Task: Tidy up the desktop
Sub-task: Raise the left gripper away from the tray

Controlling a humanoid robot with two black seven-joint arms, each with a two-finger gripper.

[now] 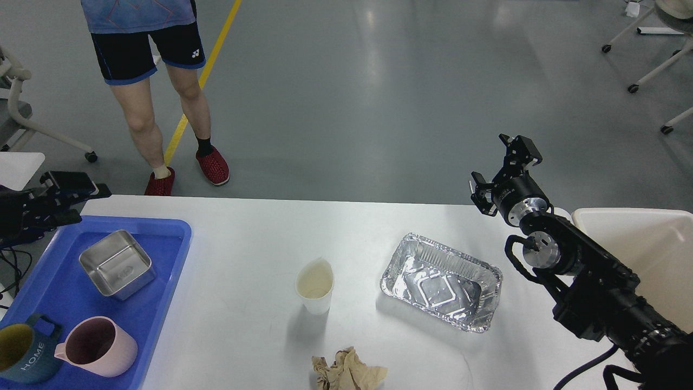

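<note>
The white desktop (pixel 249 233) holds a white paper cup (pixel 314 285) at the centre, an empty foil tray (pixel 441 281) to its right, and a crumpled brown paper (pixel 347 371) at the front edge. My left gripper (pixel 86 203) is open and empty, above the far left corner of the desktop, beyond the blue tray. My right gripper (pixel 499 166) is open and empty, raised above the far right edge of the desktop, beyond the foil tray.
A blue tray (pixel 162 254) at the left holds a steel box (pixel 116 263), a pink mug (pixel 97 346) and a dark blue mug (pixel 21 353). A cream bin (pixel 639 249) stands at the right. A person (pixel 157 65) stands beyond the far left corner.
</note>
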